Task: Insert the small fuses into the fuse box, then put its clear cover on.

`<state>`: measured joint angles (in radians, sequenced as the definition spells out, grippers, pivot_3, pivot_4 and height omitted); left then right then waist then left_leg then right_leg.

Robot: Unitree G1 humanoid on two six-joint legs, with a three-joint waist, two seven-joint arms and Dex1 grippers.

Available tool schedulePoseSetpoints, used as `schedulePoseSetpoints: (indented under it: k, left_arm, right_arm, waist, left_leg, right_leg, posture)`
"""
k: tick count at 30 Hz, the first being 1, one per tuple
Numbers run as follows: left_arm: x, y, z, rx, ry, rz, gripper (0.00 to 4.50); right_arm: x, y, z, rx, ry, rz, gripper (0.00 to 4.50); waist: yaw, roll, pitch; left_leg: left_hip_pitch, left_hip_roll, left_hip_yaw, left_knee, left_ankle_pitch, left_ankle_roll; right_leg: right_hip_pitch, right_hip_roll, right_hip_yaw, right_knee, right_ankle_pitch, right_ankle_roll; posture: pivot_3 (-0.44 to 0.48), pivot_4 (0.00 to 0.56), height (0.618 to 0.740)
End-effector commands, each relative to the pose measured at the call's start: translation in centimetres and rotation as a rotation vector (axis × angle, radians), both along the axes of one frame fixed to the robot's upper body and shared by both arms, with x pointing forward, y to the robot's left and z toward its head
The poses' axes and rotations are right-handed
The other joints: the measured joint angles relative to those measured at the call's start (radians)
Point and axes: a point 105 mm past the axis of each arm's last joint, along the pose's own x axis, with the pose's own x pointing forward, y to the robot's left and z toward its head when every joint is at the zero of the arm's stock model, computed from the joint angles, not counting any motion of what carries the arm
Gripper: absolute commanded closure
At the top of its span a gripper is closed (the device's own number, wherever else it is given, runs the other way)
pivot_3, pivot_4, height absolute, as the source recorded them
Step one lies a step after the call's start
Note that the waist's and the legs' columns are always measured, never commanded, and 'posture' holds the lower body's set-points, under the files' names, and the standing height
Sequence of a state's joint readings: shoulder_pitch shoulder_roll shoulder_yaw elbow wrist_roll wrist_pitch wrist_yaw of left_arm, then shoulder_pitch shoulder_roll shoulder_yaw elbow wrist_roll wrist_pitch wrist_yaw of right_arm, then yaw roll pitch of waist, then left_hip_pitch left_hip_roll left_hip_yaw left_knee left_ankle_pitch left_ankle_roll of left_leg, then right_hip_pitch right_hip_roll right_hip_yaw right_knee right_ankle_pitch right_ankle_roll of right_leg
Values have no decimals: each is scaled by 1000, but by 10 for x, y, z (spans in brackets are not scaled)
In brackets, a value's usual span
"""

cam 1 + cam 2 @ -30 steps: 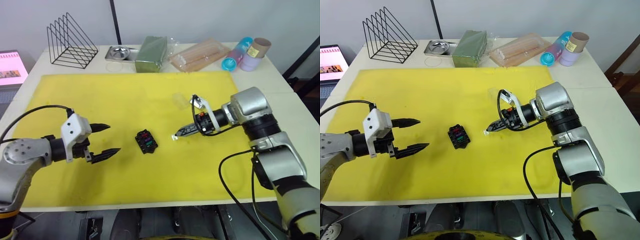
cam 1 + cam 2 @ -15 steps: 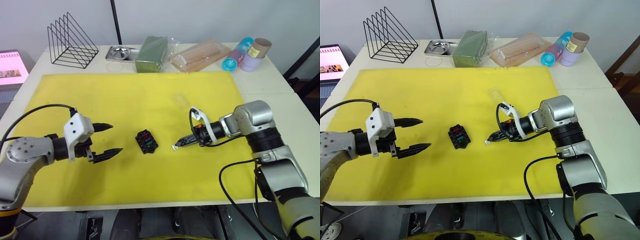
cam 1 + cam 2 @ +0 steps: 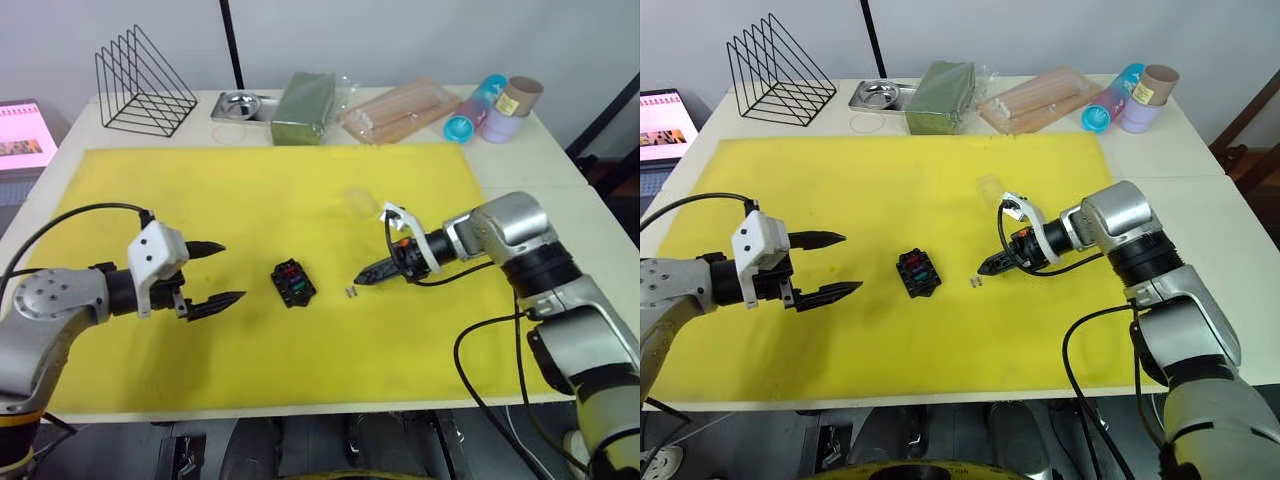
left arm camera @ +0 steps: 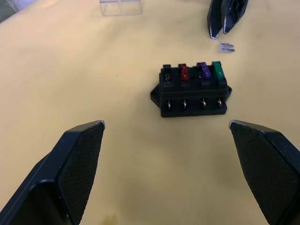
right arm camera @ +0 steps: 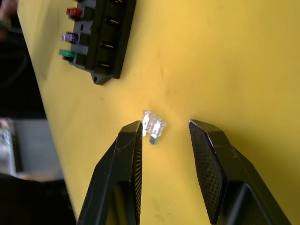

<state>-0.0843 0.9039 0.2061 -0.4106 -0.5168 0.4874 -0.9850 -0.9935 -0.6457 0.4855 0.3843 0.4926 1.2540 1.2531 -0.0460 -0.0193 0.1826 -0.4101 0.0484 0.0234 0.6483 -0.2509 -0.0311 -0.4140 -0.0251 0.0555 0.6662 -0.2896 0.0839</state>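
The black fuse box (image 3: pixel 293 283) sits mid-mat with red, purple and green small fuses (image 4: pixel 200 71) standing in its slots; one end slot looks empty. A pale greyish fuse (image 5: pixel 153 126) lies flat on the yellow mat (image 3: pixel 250 190) just right of the box. My right gripper (image 3: pixel 362 279) is open, low over the mat, its tips just right of that fuse and holding nothing. My left gripper (image 3: pixel 230 272) is wide open to the left of the box, a hand's width away. The clear cover (image 3: pixel 358 200) rests on the mat behind the right gripper.
Along the table's back edge stand a black wire rack (image 3: pixel 143 80), a metal dish (image 3: pixel 240 104), a green packet (image 3: pixel 302 107), a clear bag of sticks (image 3: pixel 400 108) and coloured cups (image 3: pixel 495 108). A lit screen (image 3: pixel 25 133) is at far left.
The right gripper carried the pale fuse down toward the box, then let it go. The fuse now lies on the mat and the gripper has drawn slightly right. The left gripper barely moved.
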Motion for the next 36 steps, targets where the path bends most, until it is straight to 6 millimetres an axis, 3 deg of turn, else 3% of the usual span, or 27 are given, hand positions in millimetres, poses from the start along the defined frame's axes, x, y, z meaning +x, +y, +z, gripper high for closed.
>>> schedulePoseSetpoints:
  k: [1,11,30,33,36]
  left_arm:
    - [0,-2,5,6,-28,-17,0]
    - [-4,1,4,7,-30,0,0]
    - [-4,0,2,5,-26,-2,0]
    - [-4,0,2,5,-27,0,0]
    - [-5,0,2,4,-27,-1,0]
  right_arm:
    - [3,6,8,-6,-37,95,2810]
    - [-8,18,0,-25,46,241,2810]
    - [3,20,-5,-40,90,212,2810]
    - [3,20,-5,-41,90,216,3359]
    - [4,20,-4,-41,86,215,4411]
  waist:
    - [1,0,0]
    - [2,0,0]
    - [1,0,0]
    - [1,0,0]
    - [1,0,0]
  left_leg:
    - [0,0,0,0,0,0]
    - [0,0,0,0,0,0]
    - [0,0,0,0,0,0]
    - [0,0,0,0,0,0]
    - [0,0,0,0,0,0]
  right_leg:
    - [0,0,0,0,0,0]
    - [0,-1,0,0,0,0]
    - [0,0,0,0,0,0]
    - [0,0,0,0,0,0]
    - [0,0,0,0,0,0]
  posture:
    - [0,150,740]
    - [0,150,740]
    - [0,150,740]
    - [0,150,740]
    - [0,150,740]
